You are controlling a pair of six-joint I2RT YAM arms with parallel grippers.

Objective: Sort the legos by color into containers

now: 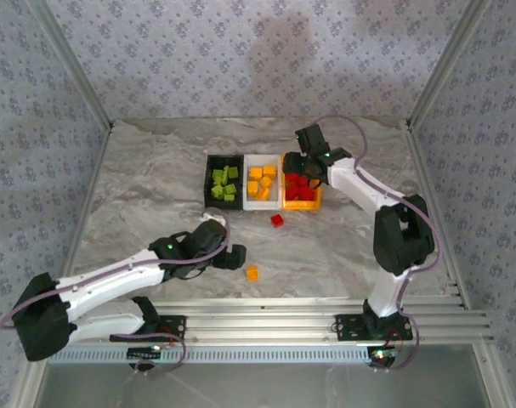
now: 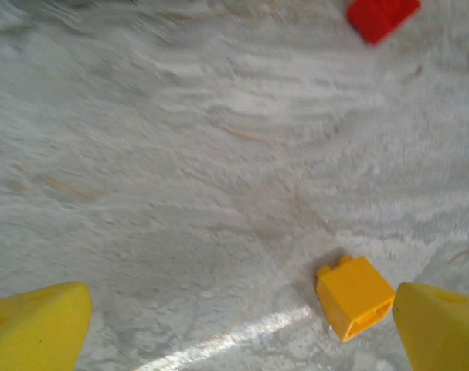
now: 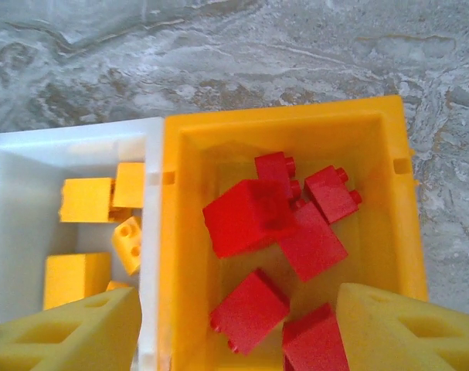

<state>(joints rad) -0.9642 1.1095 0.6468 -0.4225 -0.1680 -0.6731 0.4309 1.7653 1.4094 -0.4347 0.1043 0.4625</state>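
Note:
Three containers stand in a row: a black bin [image 1: 208, 183] with green legos [image 1: 224, 181], a white bin [image 1: 259, 205] with orange-yellow legos [image 1: 262, 181], and an orange-yellow bin [image 1: 300, 205] with red legos [image 1: 298, 185]. My right gripper [image 1: 302, 167] hangs open over the orange-yellow bin [image 3: 180, 232]; a blurred red brick [image 3: 246, 216] lies below it among other red bricks. On the table lie a loose red brick [image 1: 277, 220] and a loose orange-yellow brick [image 1: 252, 273]. My left gripper [image 1: 238, 257] is open just left of that orange-yellow brick [image 2: 355, 296], which sits by its right finger [image 2: 443, 328].
The white bin [image 3: 33, 147] borders the orange-yellow one on its left in the right wrist view. The loose red brick [image 2: 381, 15] lies ahead of the left gripper. Metal frame posts and patterned walls close in the marbled table [image 1: 147, 187] on three sides.

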